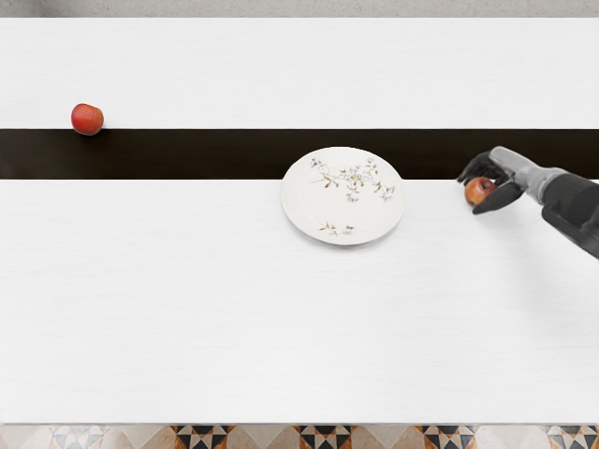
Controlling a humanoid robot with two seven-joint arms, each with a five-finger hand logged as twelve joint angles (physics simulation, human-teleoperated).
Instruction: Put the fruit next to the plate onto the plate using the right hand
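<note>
**Q:** Status, R hand [493,180]?

**A:** It comes in from the right edge on a grey/black arm [571,201]. The fingers [473,168] curl over the fruit [478,190] on its top and far side. The thumb [498,200] closes in from the near side. Config: wrapped round the fruit, not spread.

**Q:** Fruit pos.?

**A:** Inside that grasp, to the right of the plate [343,195] and well apart from it. Colour is red w/ a paler patch, and it is only partly visible between the digits. It sits approx. on the line where the dark strip [187,154] meets the near white section of the table [281,318]. Resting vs. lifted: cannot tell from this view.

**Q:** Plate?

**A:** Approx. table centre. Round, white, w/ a floral print. The far rim overlaps the strip and the rest lies on the near white section. The fruit is not on it.

**Q:** Other items?

**A:** A 2nd fruit [87,119], red, is at far left on the strip's far edge. It is well apart from both the plate and the R hand. The strip runs the full width, left to right, between two white sections. Patterned floor [328,437] tiles show along the bottom edge.
</note>
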